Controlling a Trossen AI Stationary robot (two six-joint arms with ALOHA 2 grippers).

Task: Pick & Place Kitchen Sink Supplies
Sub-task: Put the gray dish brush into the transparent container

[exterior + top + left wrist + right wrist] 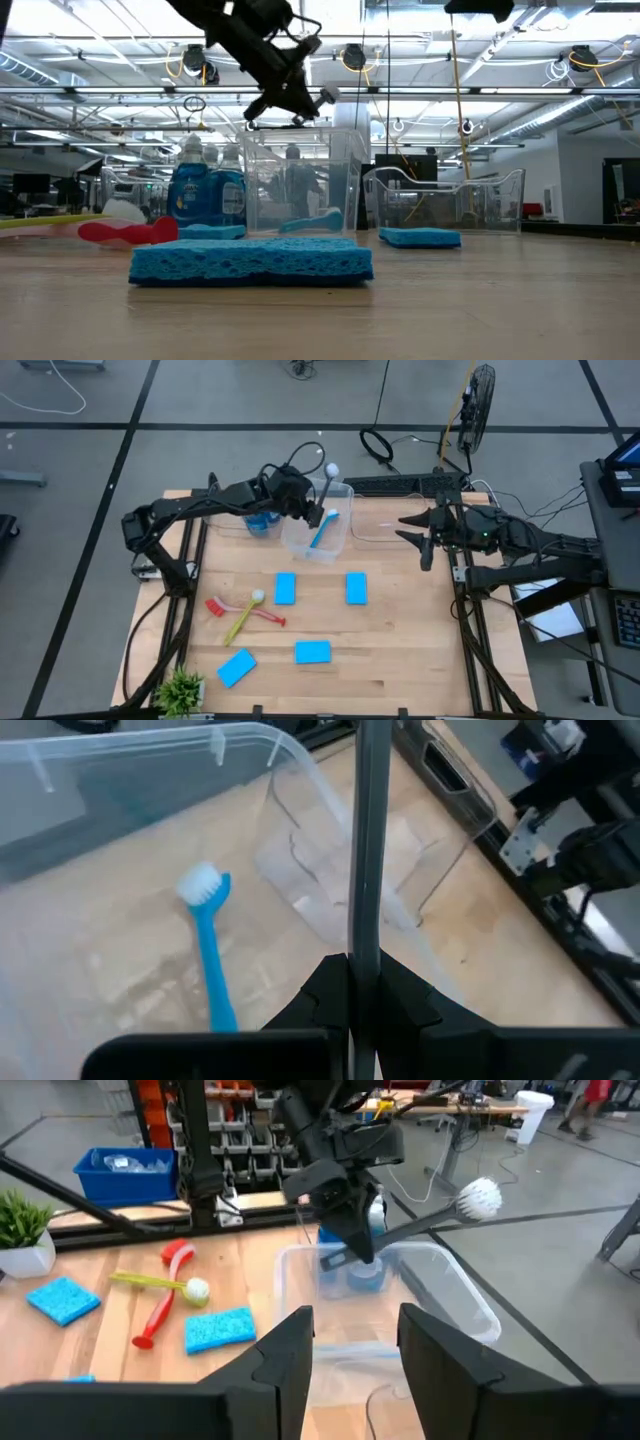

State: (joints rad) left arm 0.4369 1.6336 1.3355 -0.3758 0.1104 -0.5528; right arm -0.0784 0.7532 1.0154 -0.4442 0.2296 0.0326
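Note:
My left gripper (304,507) hangs above the clear bin (338,532), shut on a grey-handled brush with a white head (331,470). A blue brush (210,960) lies on the bin's floor. Blue soap bottles (261,521) stand just left of the bin. Blue sponges (285,588) (356,588) (313,652) lie flat on the table. The red brush (216,605) and the yellow-green brush (243,618) lie crossed near the left edge. My right gripper (355,1345) is open and waits at the table's right side. My left gripper pinches the grey brush's handle (364,935) between its two fingers (405,995), which lie across the handle. The brush is lifted clear above the bin. It slants up and away from the fingers, with its white head (481,1197) at the free end over the bin's far side.
A second clear bin (445,200) stands right of the first one. A small green potted plant (180,688) sits at the near left corner. A fourth sponge (236,668) lies close to it. Bare wood shows at the table's near right.

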